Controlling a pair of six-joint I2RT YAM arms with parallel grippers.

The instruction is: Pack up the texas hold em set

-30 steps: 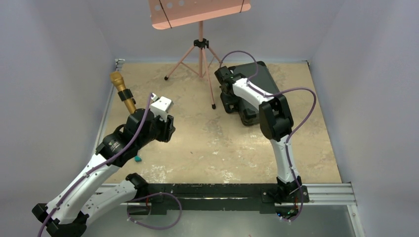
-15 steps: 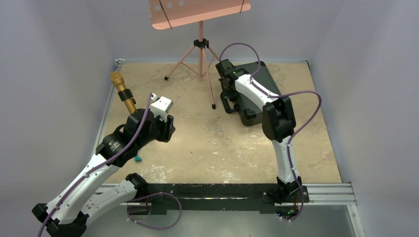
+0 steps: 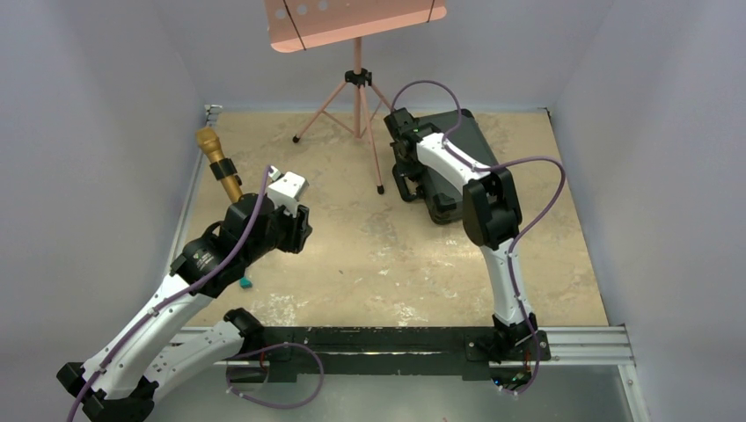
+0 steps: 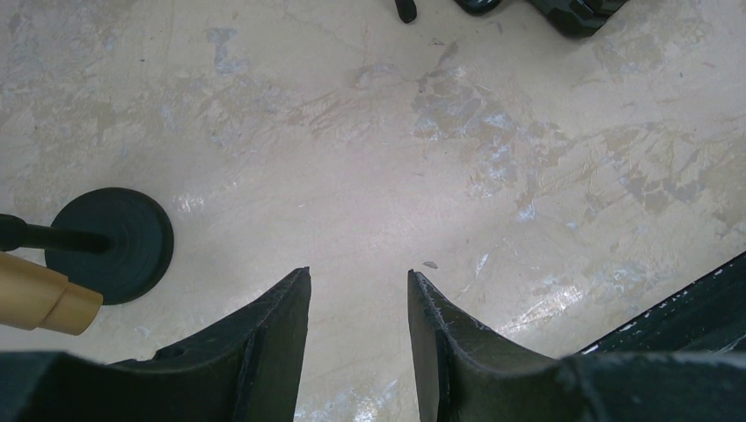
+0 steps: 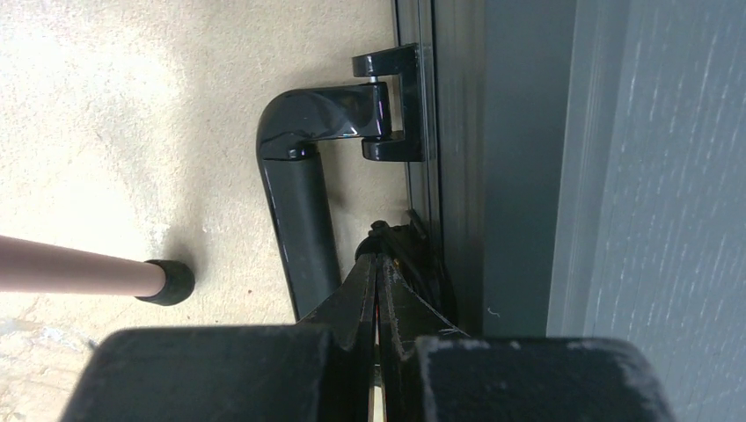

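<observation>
The texas hold em set shows only as its black hard case, lying closed at the back right of the table. My right gripper hangs over the case's left edge by the handle. In the right wrist view the gripper is shut. Its tips sit against a dark fitting on the case rim, just beside the handle, and nothing shows between the jaws. My left gripper hovers over bare table at the left. Its jaws are partly open and hold nothing.
A gold microphone stands on a round black base left of the left gripper. A small teal piece lies near the left arm. A pink music stand stands at the back, one foot close to the case handle.
The right gripper has shifted a little toward the back along the case's left edge and is still moving. The left arm has not moved.
</observation>
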